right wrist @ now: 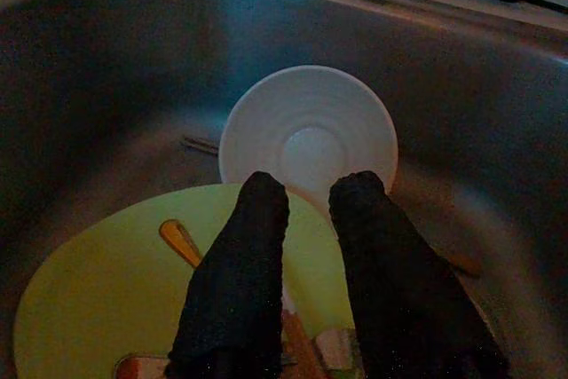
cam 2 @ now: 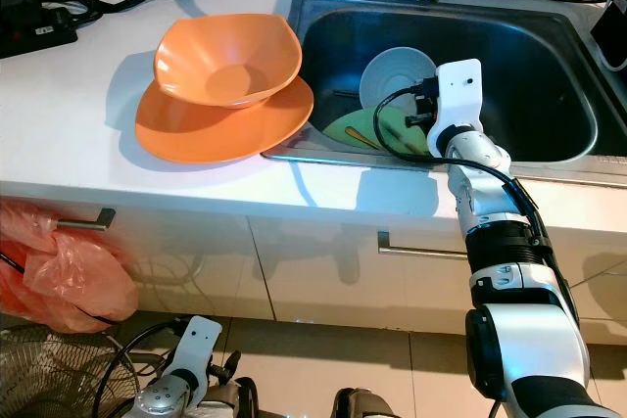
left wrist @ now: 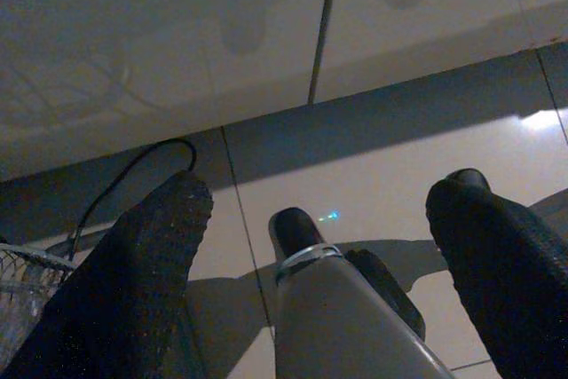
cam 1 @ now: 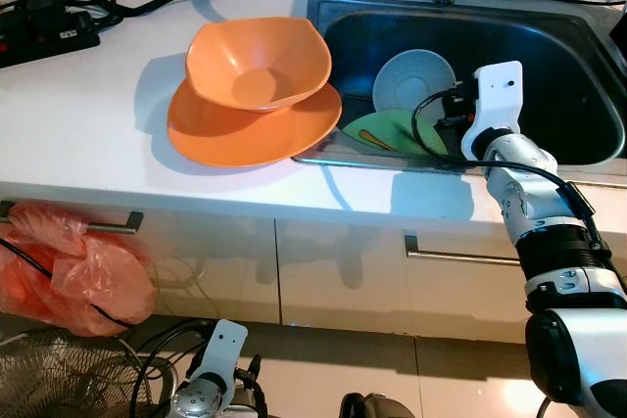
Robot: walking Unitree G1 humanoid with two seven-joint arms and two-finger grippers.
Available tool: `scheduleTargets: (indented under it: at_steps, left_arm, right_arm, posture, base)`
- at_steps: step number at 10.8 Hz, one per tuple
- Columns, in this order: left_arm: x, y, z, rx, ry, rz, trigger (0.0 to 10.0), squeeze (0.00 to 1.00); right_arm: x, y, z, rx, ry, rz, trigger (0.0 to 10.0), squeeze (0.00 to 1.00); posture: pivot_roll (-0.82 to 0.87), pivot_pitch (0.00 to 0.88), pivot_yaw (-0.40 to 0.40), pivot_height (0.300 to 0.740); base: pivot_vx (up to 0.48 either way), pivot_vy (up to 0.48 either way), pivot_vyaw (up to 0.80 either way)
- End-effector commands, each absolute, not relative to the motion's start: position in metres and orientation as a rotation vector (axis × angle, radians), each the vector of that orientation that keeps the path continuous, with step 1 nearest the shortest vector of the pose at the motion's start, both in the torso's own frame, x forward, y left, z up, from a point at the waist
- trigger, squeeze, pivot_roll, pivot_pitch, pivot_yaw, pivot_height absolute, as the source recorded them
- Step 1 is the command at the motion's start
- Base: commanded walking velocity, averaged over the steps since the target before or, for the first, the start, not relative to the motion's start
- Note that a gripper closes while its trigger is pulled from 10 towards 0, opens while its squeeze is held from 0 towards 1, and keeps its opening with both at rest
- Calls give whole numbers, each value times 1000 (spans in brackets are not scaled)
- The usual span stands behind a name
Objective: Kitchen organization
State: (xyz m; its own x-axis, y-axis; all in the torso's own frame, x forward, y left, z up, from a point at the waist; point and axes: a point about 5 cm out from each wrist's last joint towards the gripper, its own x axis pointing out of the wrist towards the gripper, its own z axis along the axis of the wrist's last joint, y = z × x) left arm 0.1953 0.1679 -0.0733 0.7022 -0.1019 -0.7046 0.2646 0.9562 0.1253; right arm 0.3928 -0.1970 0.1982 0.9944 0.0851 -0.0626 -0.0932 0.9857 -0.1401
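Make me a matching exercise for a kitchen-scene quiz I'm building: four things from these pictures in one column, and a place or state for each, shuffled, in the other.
Things:
1. orange bowl
2. white bowl
3. green plate
4. left gripper

Places or states:
A. down in front of the cabinets, fingers apart
B. stacked on the orange plate on the counter
C. lying in the sink with utensils on it
D. in the sink, just past the right gripper

Pairs: 1-B, 2-D, 3-C, 4-A
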Motion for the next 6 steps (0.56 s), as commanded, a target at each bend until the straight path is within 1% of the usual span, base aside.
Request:
scheduleTargets:
  at_steps: [1, 3, 4, 6]
  left_arm:
    - [187, 167, -79, 223, 806, -222, 10000, 0]
    - [187, 166, -78, 224, 804, -225, 10000, 0]
    - [187, 166, -78, 223, 804, -225, 10000, 0]
    - [188, 166, -78, 221, 801, -221, 10000, 0]
  right_arm:
    - [391, -199, 196, -138, 65, 81, 10000, 1000]
    - [391, -199, 199, -127, 48, 77, 10000, 1000]
    - [391, -198, 204, -112, 5, 80, 10000, 0]
    - [390, -198, 220, -82, -109, 61, 10000, 0]
  posture:
    - [95, 145, -41, 740]
    - [95, 148, -42, 740]
    - [95, 150, -43, 740]
    - [96, 155, -44, 740]
  base:
    - [0, 0, 0]
    - [0, 0, 0]
    - [0, 0, 0]
    - [0, 0, 0]
